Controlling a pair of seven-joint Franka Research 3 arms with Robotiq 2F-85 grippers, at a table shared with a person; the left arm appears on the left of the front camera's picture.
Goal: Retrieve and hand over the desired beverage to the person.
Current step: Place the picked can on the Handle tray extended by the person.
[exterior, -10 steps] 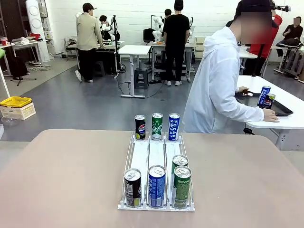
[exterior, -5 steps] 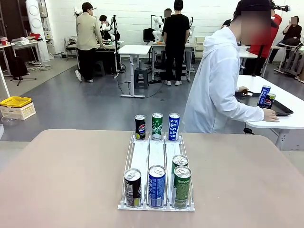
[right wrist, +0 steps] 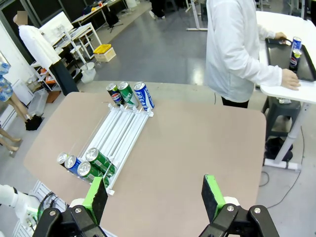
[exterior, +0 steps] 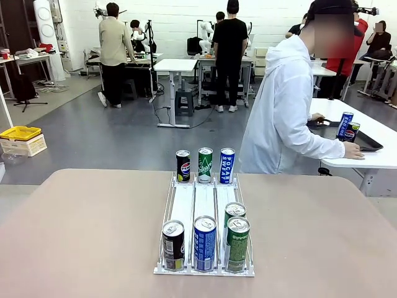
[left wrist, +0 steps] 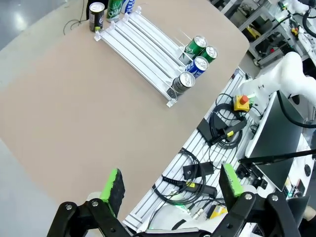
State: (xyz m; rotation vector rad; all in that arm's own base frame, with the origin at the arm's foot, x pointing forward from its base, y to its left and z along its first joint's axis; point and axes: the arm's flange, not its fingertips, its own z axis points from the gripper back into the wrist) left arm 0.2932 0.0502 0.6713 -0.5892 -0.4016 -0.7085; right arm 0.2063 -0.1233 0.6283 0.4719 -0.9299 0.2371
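Claws first: the left gripper (left wrist: 170, 185) hangs high above the near table edge with jaws wide apart and nothing between its green pads (left wrist: 113, 185); the right gripper (right wrist: 154, 196) is likewise spread and empty, above the table (right wrist: 197, 143).

Below them sits a white three-lane rack (exterior: 204, 205). At its near end stand a black can (exterior: 173, 245), a blue can (exterior: 205, 243) and a green can (exterior: 237, 244), with a second green can (exterior: 234, 212) just behind in the right lane. At the far end stand a Pepsi can (exterior: 183, 166), a green Chilsung can (exterior: 205, 164) and a blue Pocari Sweat can (exterior: 227, 165), one per lane.

Beyond the far edge the person (exterior: 282, 108), in a white hooded jacket, stands turned toward a side table, one hand (exterior: 355, 151) resting by a dark tray (exterior: 366, 141) holding two cans (exterior: 347, 127).
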